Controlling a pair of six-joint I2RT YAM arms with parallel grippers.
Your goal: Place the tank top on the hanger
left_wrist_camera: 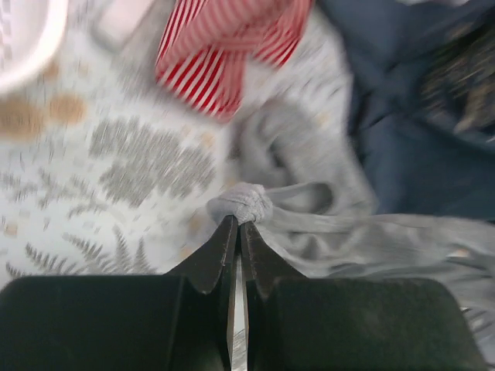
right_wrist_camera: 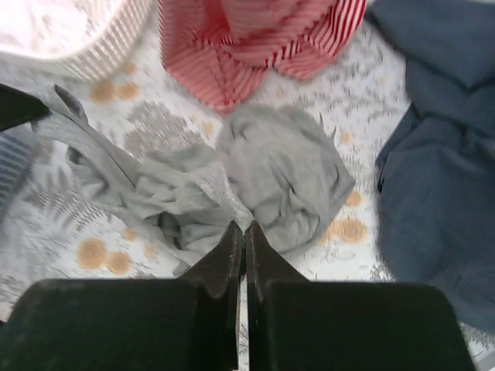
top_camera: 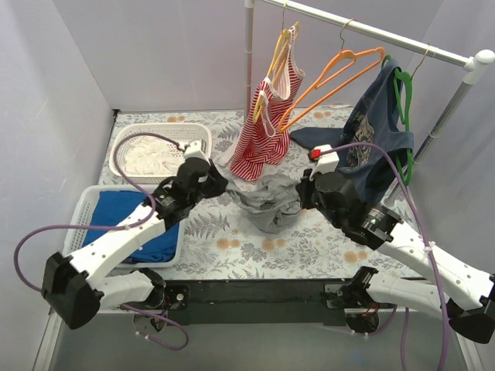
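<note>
The grey tank top hangs bunched between my two grippers over the middle of the table. My left gripper is shut on a gathered knot of its fabric. My right gripper is shut on another fold of it. The rest of the top sags onto the floral cloth. The orange hanger hangs empty on the white rail at the back, above and beyond both grippers.
A red-and-white striped top hangs on a yellow hanger to the left of the orange one. A navy shirt hangs on a green hanger at right. A white basket and a bin holding blue cloth stand at left.
</note>
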